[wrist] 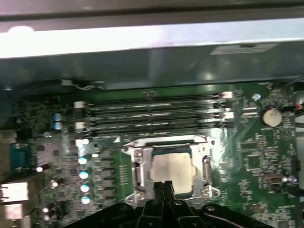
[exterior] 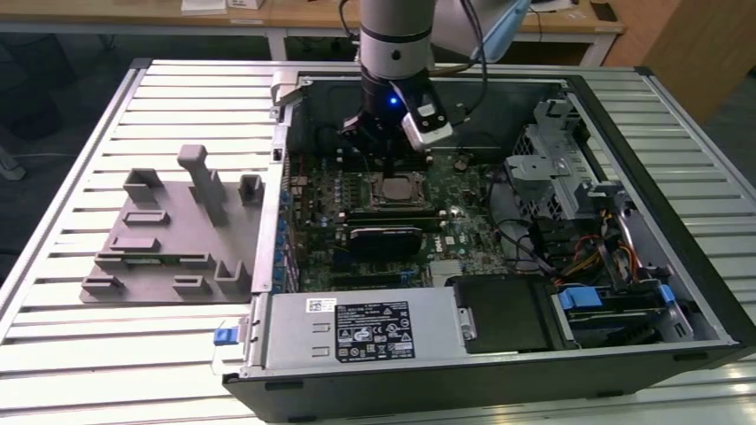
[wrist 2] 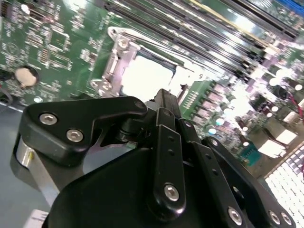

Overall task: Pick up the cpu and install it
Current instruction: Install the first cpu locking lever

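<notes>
The cpu (exterior: 396, 189) lies flat in the metal-framed socket (wrist: 137, 161) on the green motherboard (exterior: 461, 221) inside the open computer case. Its shiny silver top shows in both wrist views (wrist: 175, 168) (wrist 2: 142, 78). My gripper (exterior: 385, 164) hangs straight above the socket, its black fingers pressed together with nothing between them. In the first wrist view the gripper (wrist: 164, 184) has its tips over the near edge of the chip. In the second wrist view the gripper (wrist 2: 164, 95) hides part of the socket. Whether the tips touch the chip I cannot tell.
A grey plastic fixture (exterior: 177, 230) lies on the slatted table on the exterior view's left. A black heatsink block (exterior: 384, 239) sits just in front of the socket. The power supply (exterior: 354, 329), drive cage (exterior: 555, 164) and cables (exterior: 590, 257) crowd the case. Memory slots (wrist: 152, 114) run beside the socket.
</notes>
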Available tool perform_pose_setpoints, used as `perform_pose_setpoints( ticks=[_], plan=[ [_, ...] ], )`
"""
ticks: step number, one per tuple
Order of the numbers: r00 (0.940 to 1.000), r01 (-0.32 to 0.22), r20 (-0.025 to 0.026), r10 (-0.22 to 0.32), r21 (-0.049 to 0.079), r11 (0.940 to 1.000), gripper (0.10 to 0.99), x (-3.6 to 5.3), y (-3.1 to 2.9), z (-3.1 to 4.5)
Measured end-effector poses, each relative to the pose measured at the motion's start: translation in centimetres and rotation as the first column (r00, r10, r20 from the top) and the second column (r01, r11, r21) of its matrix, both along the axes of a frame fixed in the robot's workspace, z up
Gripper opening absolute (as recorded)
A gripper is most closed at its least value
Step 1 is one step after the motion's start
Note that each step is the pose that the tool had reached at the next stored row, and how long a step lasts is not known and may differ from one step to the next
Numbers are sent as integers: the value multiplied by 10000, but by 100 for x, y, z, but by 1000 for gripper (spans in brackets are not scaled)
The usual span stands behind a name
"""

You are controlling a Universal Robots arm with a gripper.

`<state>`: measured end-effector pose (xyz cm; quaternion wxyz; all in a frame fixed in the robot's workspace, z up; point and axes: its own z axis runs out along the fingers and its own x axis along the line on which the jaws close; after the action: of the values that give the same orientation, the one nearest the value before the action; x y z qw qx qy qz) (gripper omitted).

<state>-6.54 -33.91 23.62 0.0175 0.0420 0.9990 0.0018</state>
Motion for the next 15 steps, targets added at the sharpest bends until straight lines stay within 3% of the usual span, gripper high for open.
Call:
perform_pose_setpoints(
  ticks=[11,13,15],
  plan=[
    [10000,0,24,0,8,10000,106,-415,0,0],
    [10000,-1,25,0,133,9999,106,-432,0,0],
    [10000,0,25,-1,395,9992,106,-441,0,1]
  ],
)
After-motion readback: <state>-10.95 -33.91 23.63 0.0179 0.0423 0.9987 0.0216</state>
